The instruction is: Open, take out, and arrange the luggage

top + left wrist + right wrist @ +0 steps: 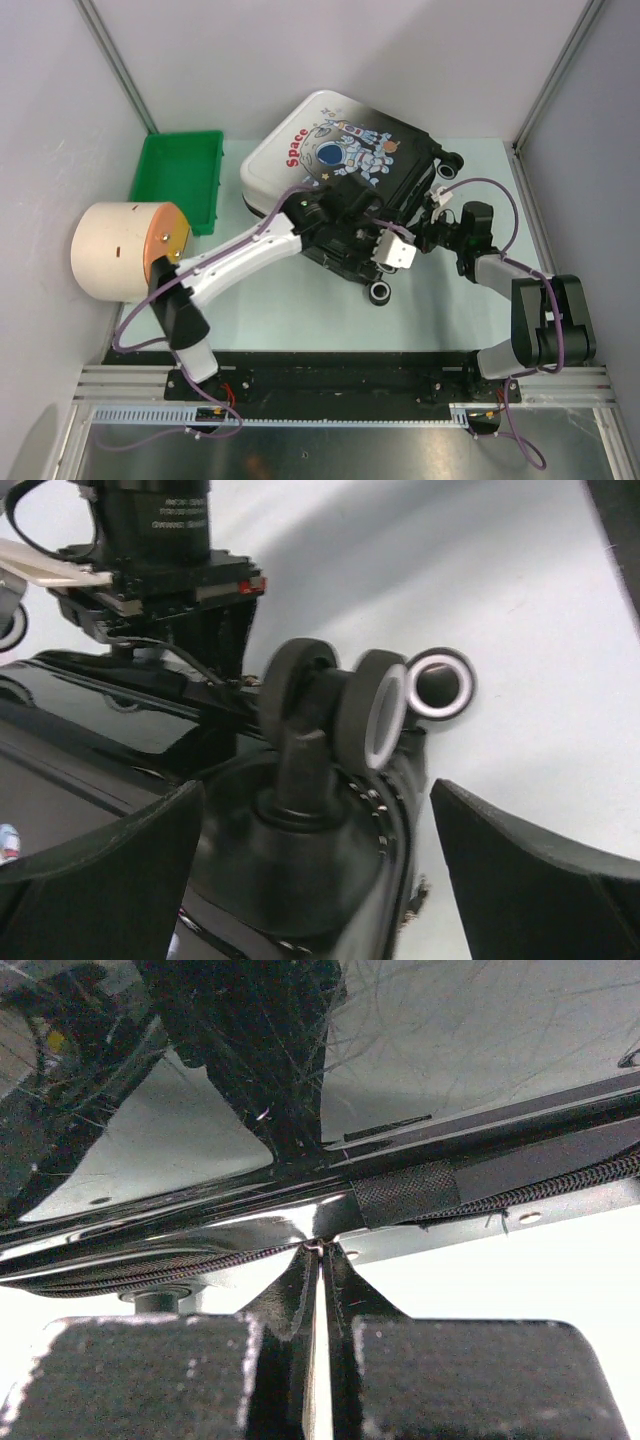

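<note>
Notably, with right gripper (322,1265) pressed together at the zipper (560,1182) and left gripper (315,875) spread, the luggage (300,150) may be dragged.

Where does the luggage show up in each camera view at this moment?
Top external: the luggage lies closed in the upper centre.
Left wrist: its black shell fills the left and lower centre, one caster standing up.
Right wrist: its glossy shell and zipper span the upper half.
Shared landmark: the wheels, seen from above and by the left wrist.
</note>
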